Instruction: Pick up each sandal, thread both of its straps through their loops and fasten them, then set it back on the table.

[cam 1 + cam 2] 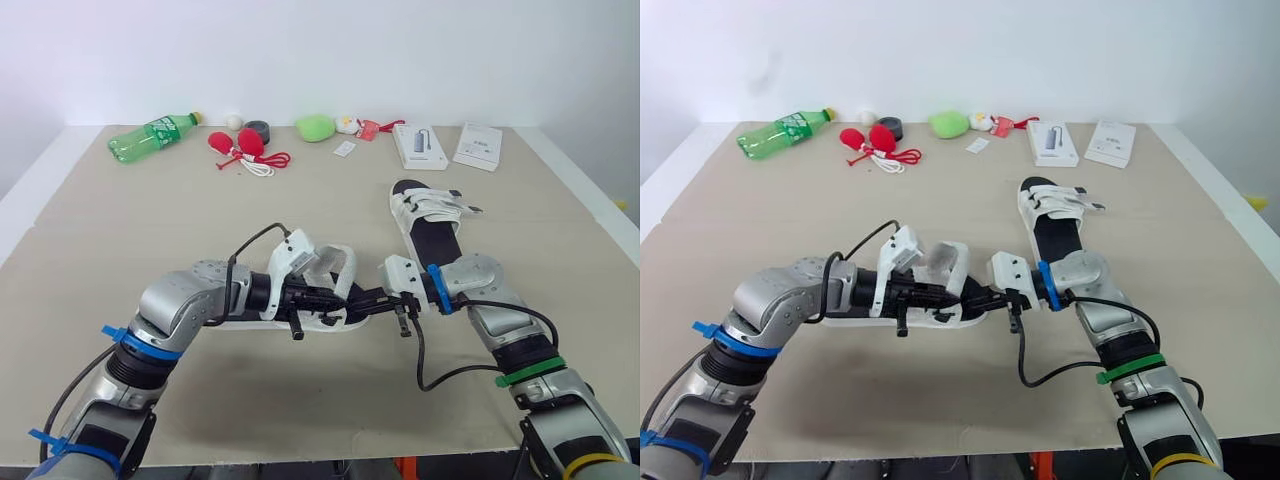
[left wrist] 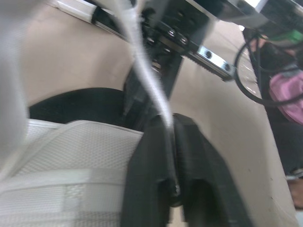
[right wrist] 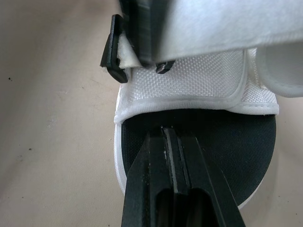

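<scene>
One white sandal with a black footbed lies at the table's near middle, between my two arms. My left gripper is shut on the thin edge of one of its white straps, just above the woven upper. My right gripper is shut, its tips pressed together over the black footbed below the white strap band and black buckle; I see nothing between its fingers. The second sandal rests flat on the table further back on the right, straps lying across it.
Along the far edge lie a green bottle, red items with a white cord, a black roll, a green lump and two white boxes. Black cables loop from both wrists.
</scene>
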`<state>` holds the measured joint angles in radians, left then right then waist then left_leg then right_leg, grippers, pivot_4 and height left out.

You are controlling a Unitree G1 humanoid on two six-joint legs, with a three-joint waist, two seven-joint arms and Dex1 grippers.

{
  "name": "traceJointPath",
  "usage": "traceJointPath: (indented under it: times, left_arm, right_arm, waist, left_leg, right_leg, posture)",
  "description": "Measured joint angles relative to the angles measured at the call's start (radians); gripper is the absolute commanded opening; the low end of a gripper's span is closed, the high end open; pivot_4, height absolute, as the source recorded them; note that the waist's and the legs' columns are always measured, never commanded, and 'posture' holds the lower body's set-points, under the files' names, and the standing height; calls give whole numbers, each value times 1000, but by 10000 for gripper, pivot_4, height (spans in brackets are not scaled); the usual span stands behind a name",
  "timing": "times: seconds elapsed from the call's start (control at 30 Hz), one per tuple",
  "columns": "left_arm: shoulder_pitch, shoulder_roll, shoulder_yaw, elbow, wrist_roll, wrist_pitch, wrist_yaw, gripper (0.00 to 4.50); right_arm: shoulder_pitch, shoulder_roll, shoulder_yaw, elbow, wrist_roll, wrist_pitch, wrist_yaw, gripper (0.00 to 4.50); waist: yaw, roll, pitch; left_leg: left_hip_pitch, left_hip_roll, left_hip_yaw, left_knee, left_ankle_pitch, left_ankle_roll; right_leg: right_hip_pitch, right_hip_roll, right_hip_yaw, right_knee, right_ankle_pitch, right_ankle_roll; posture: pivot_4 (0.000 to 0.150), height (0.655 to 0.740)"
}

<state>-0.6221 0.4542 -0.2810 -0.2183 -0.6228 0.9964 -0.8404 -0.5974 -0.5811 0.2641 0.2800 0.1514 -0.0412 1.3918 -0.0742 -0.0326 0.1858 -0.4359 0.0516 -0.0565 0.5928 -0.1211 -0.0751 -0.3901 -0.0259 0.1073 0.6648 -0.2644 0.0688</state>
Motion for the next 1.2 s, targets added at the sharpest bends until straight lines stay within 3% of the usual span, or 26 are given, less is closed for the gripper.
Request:
traceJointPath:
  times: [0.13,0.33,0.77,0.9,0.97,1.03,1.2]
  left_arm:
    - [9,26,0,-30,-18,1,-52,24782]
    - [-23,50,4,-11,-16,-17,-111,24782]
    - [-109,-8,38,127,28,-59,-81,24782]
    - [-123,-15,37,153,40,-65,-80,16176]
    - [-149,-26,34,189,59,-82,-81,4926]
    - [-161,-35,21,208,74,-100,-91,1778]
    - [-161,-33,12,208,81,-117,-128,1778]
  right_arm:
    - [0,1,2,-1,0,0,1,0]
    - [-1,1,3,-1,0,-1,0,0]
    - [-5,1,5,-1,1,-1,4,0]
    - [-5,0,5,-1,1,-1,4,0]
    - [-5,0,6,-1,1,-2,4,0]
    - [-5,0,6,-2,1,-3,4,0]
    - [-5,0,6,-3,1,-3,3,0]
  waist:
    - [0,0,0]
    - [0,0,0]
    - [0,0,0]
    - [0,0,0]
    - [0,0,0]
    - [0,0,0]
    - [0,0,0]
  left_leg:
    - [0,0,0,-1,0,0]
    - [0,0,0,-1,0,0]
    - [-1,0,0,-1,0,0]
    - [-1,0,0,-1,0,0]
    - [-1,0,0,-1,0,0]
    - [-1,0,0,-1,0,0]
    - [-1,0,0,-1,0,0]
  right_leg:
    - [0,0,0,0,0,0]
    - [-1,0,0,0,0,-1]
    - [-2,0,0,0,0,0]
    - [-2,1,0,0,0,0]
    - [-2,0,0,0,0,0]
    - [-2,1,0,0,0,0]
    - [-2,1,0,0,0,0]
  posture:
    - [1500,7400]
    - [1500,7400]
    - [1500,7400]
    - [1500,7400]
    - [1500,7400]
    - [1500,7400]
    - [1500,7400]
